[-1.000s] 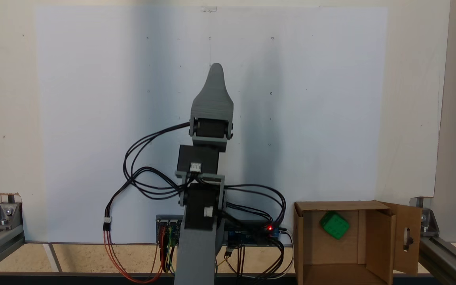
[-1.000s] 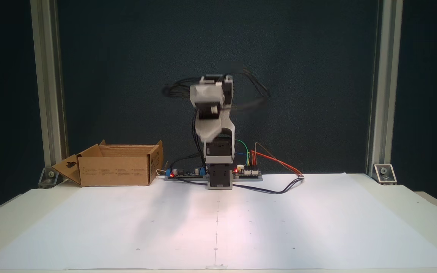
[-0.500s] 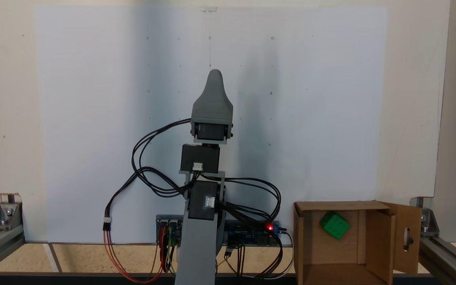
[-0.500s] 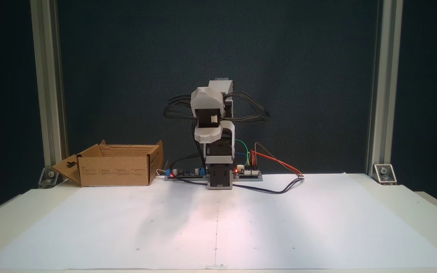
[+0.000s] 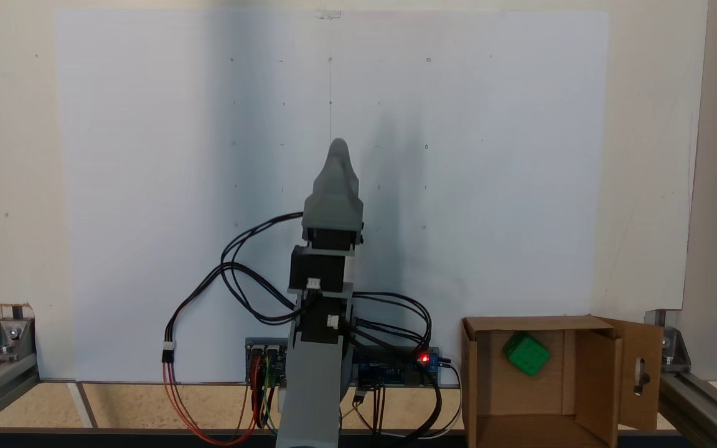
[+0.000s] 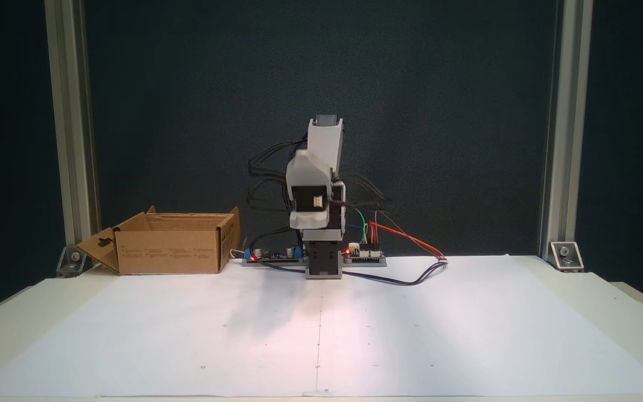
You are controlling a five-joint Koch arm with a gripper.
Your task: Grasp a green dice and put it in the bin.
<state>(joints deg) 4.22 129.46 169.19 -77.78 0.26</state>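
Note:
The green dice (image 5: 526, 354) lies inside the bin (image 5: 475, 373), a brown cardboard box at the lower right of a fixed view. In a fixed view from the front, the bin (image 6: 171, 257) stands left of the arm's base and its walls hide the dice. My gripper (image 5: 338, 148) shows as a single grey pointed shape over the white sheet, well left of the bin and apart from it. Its jaws lie one behind the other, so I cannot tell their state. Nothing shows in its hold. The arm (image 6: 316, 184) is folded above its base.
A flap with a slot cut-out (image 5: 640, 373) hangs open on the bin's right side. Circuit boards and looping cables (image 5: 396, 364) sit around the base. Aluminium frame posts (image 6: 70, 134) stand at the table's corners. White paper (image 6: 321, 335) covers the table.
The arm has folded back toward its base and sunk lower, so the gripper tip has retreated along the sheet's centre line. The dice has stayed in the bin.

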